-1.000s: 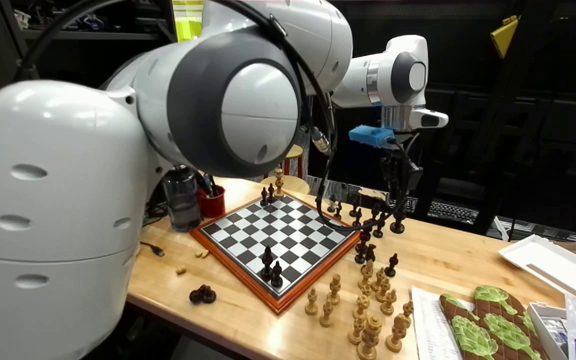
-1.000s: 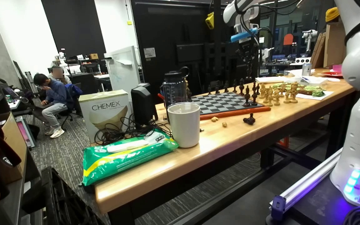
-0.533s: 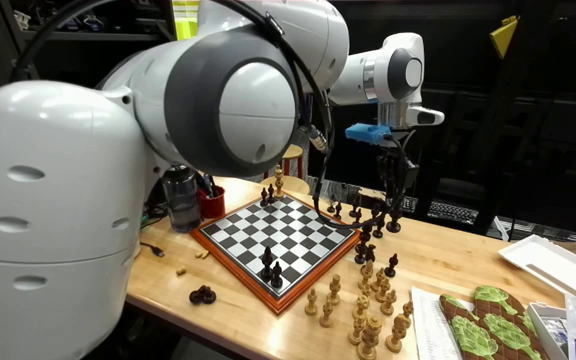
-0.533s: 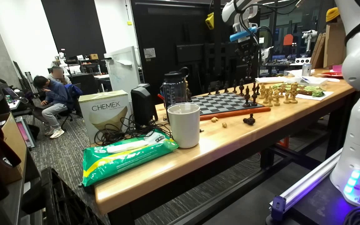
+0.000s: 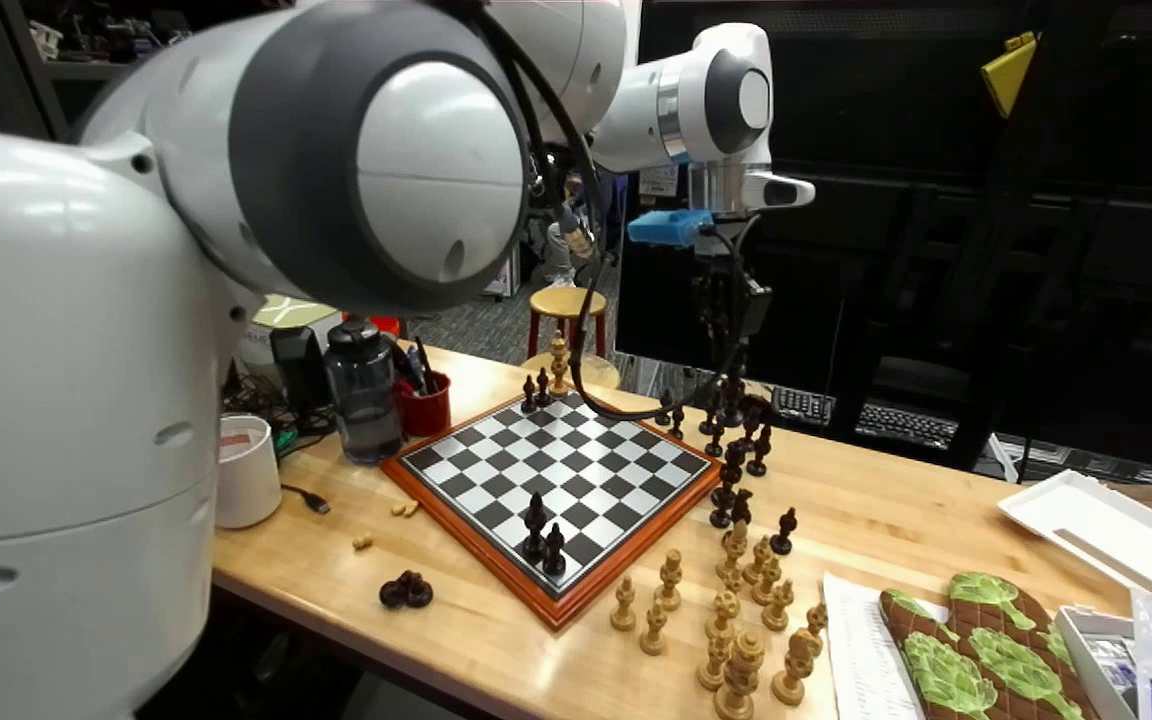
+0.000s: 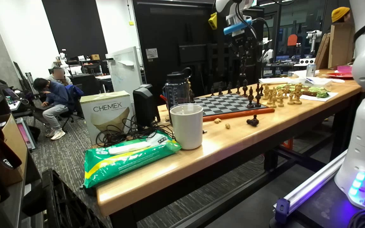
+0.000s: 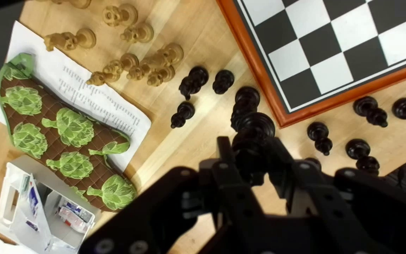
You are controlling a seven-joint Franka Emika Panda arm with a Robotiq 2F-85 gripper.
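Note:
My gripper (image 7: 251,150) is shut on a dark chess piece (image 7: 256,125), whose round base sticks out past the fingertips in the wrist view. In both exterior views the gripper (image 5: 726,345) (image 6: 243,63) points down, with the held piece (image 5: 732,408) at its tips. It hangs above the dark pieces standing beside the chessboard (image 5: 556,470), beyond its right side in that view. A tall dark piece (image 5: 534,525) and a dark pawn (image 5: 553,552) stand on the board's near corner. Two dark pawns (image 5: 535,388) and a light piece (image 5: 558,365) stand at its far corner.
Several light pieces (image 5: 739,670) stand beside a paper sheet (image 5: 866,640) and an artichoke-patterned mitt (image 5: 986,645). A dark piece (image 5: 406,590) lies toppled near the table edge. A red cup (image 5: 424,405), water bottle (image 5: 364,400) and white mug (image 5: 248,475) stand left of the board.
The arm has swung left in both exterior views, and the gripper has moved left and slightly up with the dark piece in it. The pieces on the table and board have not moved.

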